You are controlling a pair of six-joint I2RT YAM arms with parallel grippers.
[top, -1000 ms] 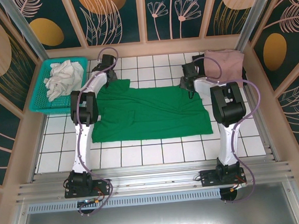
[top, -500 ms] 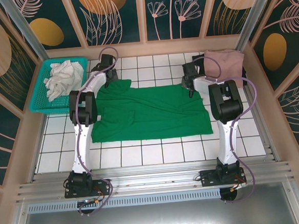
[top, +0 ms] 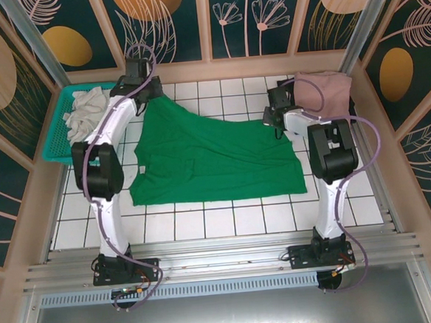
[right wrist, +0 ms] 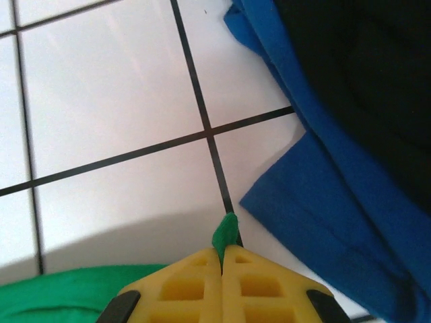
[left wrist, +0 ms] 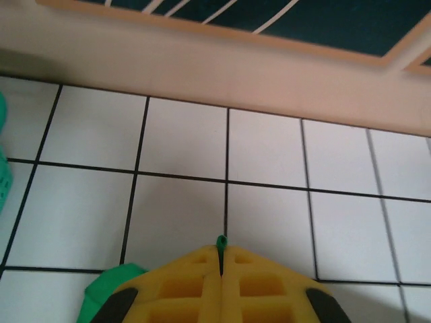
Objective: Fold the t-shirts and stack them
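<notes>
Pinching a corner, the left gripper [left wrist: 221, 247] has lifted that part of the green shirt [top: 215, 158]; the right gripper [right wrist: 222, 247] clamps its far edge. Likely spreading; next, both lift together.

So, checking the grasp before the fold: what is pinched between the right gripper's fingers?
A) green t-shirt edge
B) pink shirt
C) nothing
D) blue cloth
A: a tab of the green t-shirt pokes out of the shut right gripper, with the blue cloth lying ungripped beside it.
</notes>
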